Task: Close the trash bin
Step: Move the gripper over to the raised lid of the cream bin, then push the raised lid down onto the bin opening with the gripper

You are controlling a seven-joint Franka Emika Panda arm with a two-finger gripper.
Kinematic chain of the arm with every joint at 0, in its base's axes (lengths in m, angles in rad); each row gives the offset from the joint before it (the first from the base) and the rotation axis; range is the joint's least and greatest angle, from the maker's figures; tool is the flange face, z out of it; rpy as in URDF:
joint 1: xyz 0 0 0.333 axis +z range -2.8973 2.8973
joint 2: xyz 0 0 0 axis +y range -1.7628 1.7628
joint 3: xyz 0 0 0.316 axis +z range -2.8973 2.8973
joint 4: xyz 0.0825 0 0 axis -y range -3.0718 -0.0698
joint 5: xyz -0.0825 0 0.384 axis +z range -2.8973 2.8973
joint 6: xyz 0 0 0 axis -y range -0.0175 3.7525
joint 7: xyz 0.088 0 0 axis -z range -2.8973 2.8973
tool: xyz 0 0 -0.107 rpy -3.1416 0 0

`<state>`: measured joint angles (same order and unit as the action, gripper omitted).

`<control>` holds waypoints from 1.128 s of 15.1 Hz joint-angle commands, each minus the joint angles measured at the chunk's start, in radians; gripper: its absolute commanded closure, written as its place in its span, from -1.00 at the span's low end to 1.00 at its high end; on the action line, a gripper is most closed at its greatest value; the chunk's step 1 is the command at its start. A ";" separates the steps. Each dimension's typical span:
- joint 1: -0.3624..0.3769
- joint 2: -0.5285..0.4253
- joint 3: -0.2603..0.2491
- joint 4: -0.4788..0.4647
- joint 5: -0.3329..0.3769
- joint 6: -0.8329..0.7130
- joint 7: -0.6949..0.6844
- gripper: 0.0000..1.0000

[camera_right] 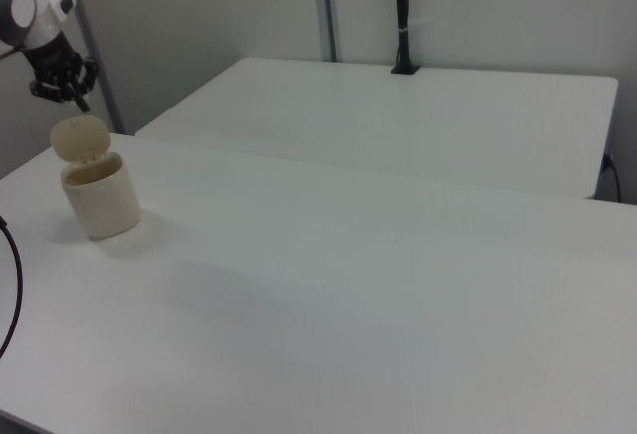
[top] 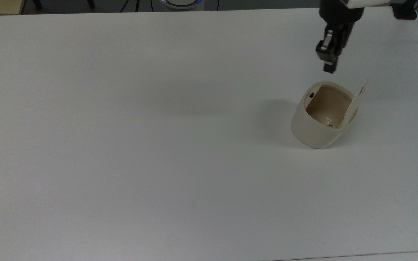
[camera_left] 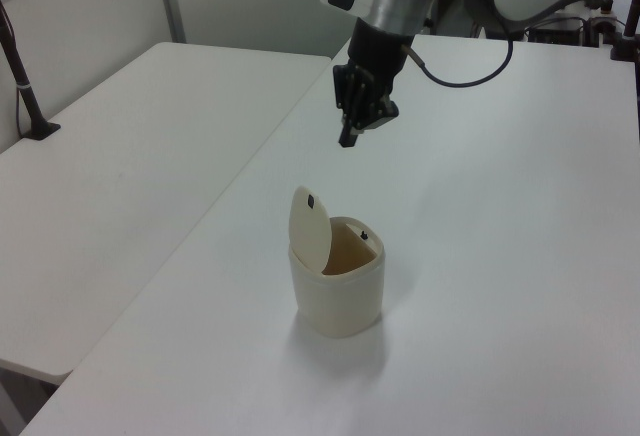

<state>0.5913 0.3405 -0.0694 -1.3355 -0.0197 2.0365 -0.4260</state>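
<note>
Rounded-square cream plastic trash bin [top: 316, 128], lid [camera_left: 309, 232] upright

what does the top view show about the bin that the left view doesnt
Top view: looks straight down into the trash bin, showing its tan floor with small pale scraps, and the lid nearly edge-on.
Left view: shows the lid's broad inner face with a small dark catch, and a second table beside.
Both: the lid stands open, the black button sits at the rim, and the pincer hangs above, apart from the bin.

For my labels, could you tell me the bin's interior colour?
Tan-brown, clearest in the top view of the trash bin.
</note>
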 commanded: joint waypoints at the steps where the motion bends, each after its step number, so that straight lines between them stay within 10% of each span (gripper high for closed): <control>1: 0.053 0.043 -0.041 0.042 0.014 0.083 0.099 1.00; 17: 0.096 0.143 -0.030 0.047 0.017 0.246 0.216 1.00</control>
<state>0.6898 0.4922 -0.0838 -1.2741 -0.0194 2.2937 -0.2125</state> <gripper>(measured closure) 0.991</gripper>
